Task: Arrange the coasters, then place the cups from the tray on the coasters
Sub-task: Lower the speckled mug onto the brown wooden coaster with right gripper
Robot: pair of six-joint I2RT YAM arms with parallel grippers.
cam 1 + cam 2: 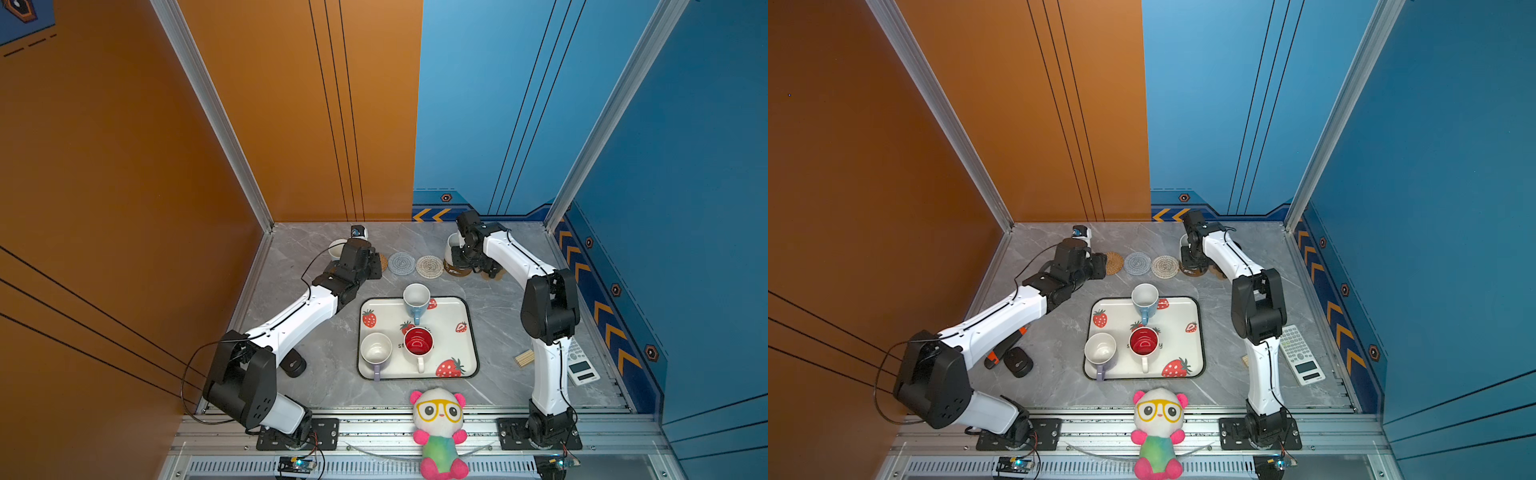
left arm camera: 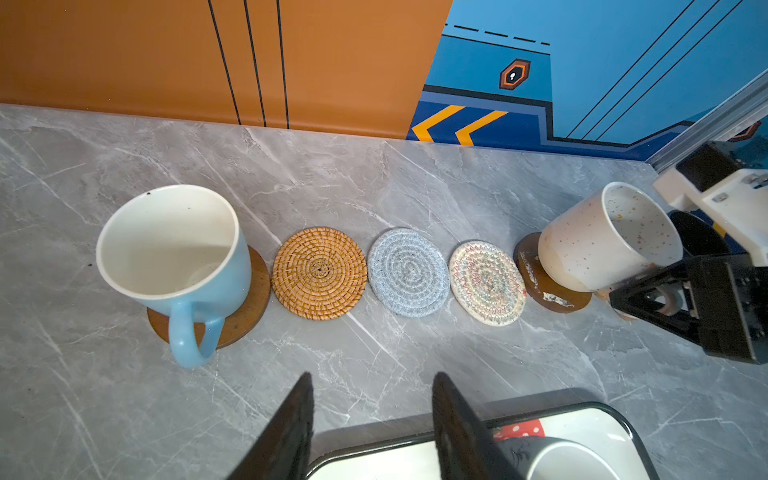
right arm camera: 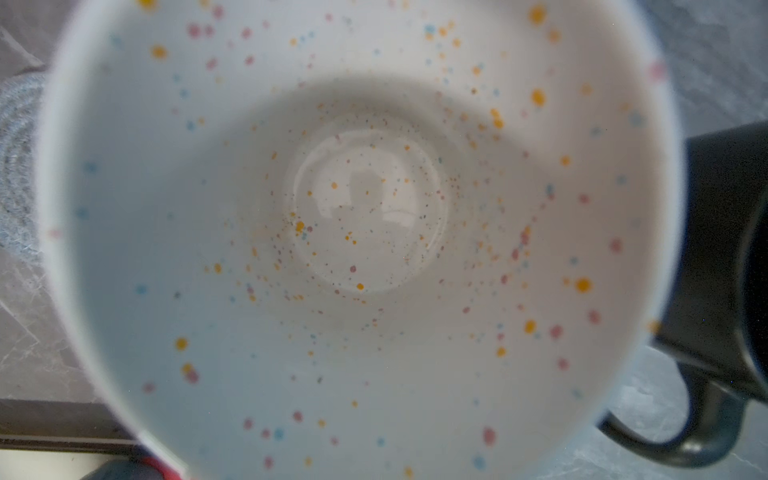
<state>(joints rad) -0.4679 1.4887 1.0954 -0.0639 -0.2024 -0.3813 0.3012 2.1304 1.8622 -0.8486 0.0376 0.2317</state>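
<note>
the right gripper [image 2: 648, 299] pinches the speckled mug [image 2: 598, 245] by its handle, tilted over the wooden disc [image 2: 536, 282]; released crooked, it could topple against the black mug [image 3: 723, 249]. left gripper [image 2: 372, 378] spread, empty.

Cups [image 1: 417, 300] on tray [image 1: 446, 345], coasters [image 1: 402, 263] in a row behind.

Robot lab cell: aluminium posts [image 1: 214, 112], orange panel [image 1: 104, 166] and blue panel [image 1: 685, 166] as walls, marble-look bench [image 1: 332, 390], left arm [image 1: 291, 322] and right arm [image 1: 548, 307] bolted at its front edge.
</note>
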